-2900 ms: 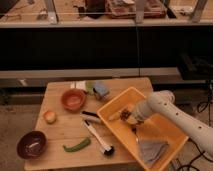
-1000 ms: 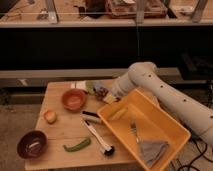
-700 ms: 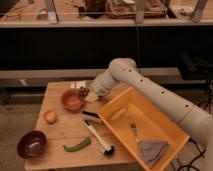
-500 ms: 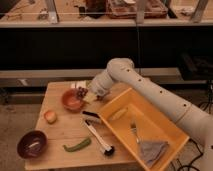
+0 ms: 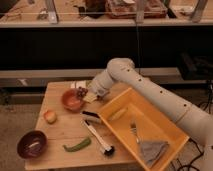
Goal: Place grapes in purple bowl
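Now gripper (image 5: 86, 92) holds grapes (image 5: 80, 91) beside orange-red bowl (image 5: 72, 99).

Wooden table (image 5: 60, 135) on grey floor (image 5: 12, 120), dark shelving (image 5: 60, 47) behind

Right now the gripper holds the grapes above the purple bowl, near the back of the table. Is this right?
Not quite. In the camera view the gripper has the grapes above the orange-red bowl, near the back of the table. The purple bowl sits at the front left corner, far from the gripper.
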Available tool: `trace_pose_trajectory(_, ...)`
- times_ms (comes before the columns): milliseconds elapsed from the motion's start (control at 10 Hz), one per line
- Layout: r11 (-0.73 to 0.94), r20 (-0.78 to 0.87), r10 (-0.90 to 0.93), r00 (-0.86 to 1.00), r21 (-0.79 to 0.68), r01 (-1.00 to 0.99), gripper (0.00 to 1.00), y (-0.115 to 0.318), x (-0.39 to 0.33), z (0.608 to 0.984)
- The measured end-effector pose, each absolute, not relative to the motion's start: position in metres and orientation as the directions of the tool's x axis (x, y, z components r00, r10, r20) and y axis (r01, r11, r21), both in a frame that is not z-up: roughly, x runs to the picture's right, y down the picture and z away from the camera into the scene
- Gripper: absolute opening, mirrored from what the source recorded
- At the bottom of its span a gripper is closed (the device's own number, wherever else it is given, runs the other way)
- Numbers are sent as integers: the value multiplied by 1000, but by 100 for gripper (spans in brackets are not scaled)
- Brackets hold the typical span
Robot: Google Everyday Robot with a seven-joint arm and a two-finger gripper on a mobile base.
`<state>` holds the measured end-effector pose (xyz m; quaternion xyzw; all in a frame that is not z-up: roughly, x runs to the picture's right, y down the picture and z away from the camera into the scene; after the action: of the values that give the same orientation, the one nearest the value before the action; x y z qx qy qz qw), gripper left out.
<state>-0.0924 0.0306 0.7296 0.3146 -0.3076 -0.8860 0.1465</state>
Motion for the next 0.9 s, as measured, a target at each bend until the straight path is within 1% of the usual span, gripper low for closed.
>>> trace_pose_trajectory(200,-776,-483,-438,-758,629,47,18,30,-97,725)
trace_pose_trajectory(400,-800,-524,-390,-757,599,-3,18,27,-118,707)
trace_pose_trajectory(600,-820,-571,-332,-750,567,-69,18,27,-168,689)
trace_pose_trajectory(900,-825,-613,-259,-746,542,-159,18,37,-239,676)
